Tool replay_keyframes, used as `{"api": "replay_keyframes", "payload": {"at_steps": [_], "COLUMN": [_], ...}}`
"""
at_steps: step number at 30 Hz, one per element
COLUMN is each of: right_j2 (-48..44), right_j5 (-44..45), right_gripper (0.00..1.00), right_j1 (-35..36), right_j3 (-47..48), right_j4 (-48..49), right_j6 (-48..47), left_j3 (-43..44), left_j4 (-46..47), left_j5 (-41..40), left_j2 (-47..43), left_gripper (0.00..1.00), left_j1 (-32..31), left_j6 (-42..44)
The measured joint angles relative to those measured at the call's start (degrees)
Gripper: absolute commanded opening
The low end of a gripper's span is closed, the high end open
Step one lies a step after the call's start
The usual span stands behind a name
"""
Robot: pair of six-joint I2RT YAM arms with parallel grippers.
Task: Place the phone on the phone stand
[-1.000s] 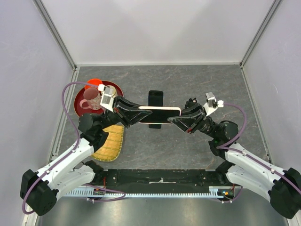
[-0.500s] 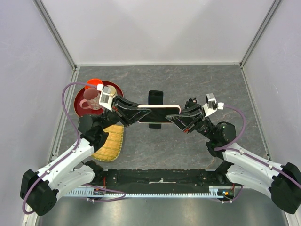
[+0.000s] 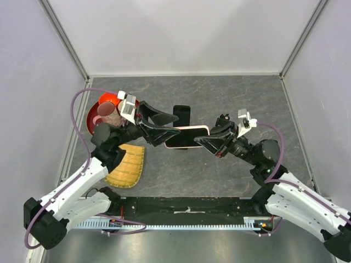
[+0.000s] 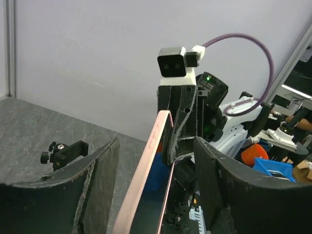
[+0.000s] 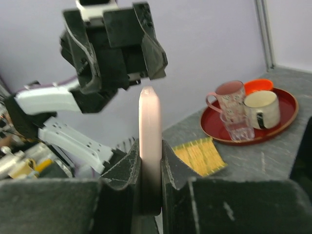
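A pink-edged phone (image 3: pixel 186 137) (image 4: pixel 146 180) (image 5: pixel 149 126) hangs above the middle of the table. My right gripper (image 3: pixel 198 141) (image 5: pixel 150 151) is shut on its right end, both pads pressed flat against its faces. The phone's left end lies between the fingers of my left gripper (image 3: pixel 171 126) (image 4: pixel 156 146), which stands open with a gap on each side and no pad touching. The black phone stand (image 3: pixel 181 114) (image 4: pixel 63 152) stands on the table just behind the phone.
A red tray (image 3: pixel 92 121) (image 5: pixel 287 117) at the back left carries a pink mug (image 3: pixel 106 115), a white mug and a glass. A yellow woven mat (image 3: pixel 129 164) (image 5: pixel 202 153) lies in front of it. Grey walls close in the table.
My left gripper has opened and let go of the phone's left end. The right gripper has kept its hold, and the phone has hardly moved.
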Motion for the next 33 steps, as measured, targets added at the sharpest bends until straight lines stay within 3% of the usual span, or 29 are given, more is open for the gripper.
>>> {"api": "replay_keyframes", "payload": {"at_steps": [4,10,16,22,28,32,33], "right_j2": [-0.72,-1.49,-1.07,0.76,1.92,1.84,1.77], "right_j5": [-1.92,-5.49,-8.94,-10.1,-10.1,-9.62,-9.35], "right_gripper": [0.0,0.0,0.0,0.0,0.0,0.0,0.04], "right_j1": [-0.02,0.0,0.0,0.0,0.07,0.04,0.07], "right_j3": [8.5,19.04,24.02,25.53,27.69,28.39,28.39], "right_j4": [-17.79,-38.18,-49.0,-53.55,-54.82,-54.64,-54.8], "right_j6": [-7.21,-16.11,-21.16,-22.97,-23.71,-23.8,-23.63], "left_j3": [5.09,16.5,19.08,19.17,22.01,23.3,23.34], "left_j4": [-8.48,-21.62,-27.36,-30.56,-37.13,-40.92,-41.59], "left_j5": [2.23,15.06,27.39,33.22,34.01,31.91,31.19], "left_j2": [0.07,5.4,12.5,15.45,16.76,17.59,17.57], "left_gripper": [0.69,0.68,0.68,0.66,0.4,0.03,0.02], "left_j1": [0.02,0.02,-0.52,-3.15,-5.14,-5.25,-5.25], "left_j6": [6.08,15.58,17.73,18.12,22.71,25.59,26.34]}}
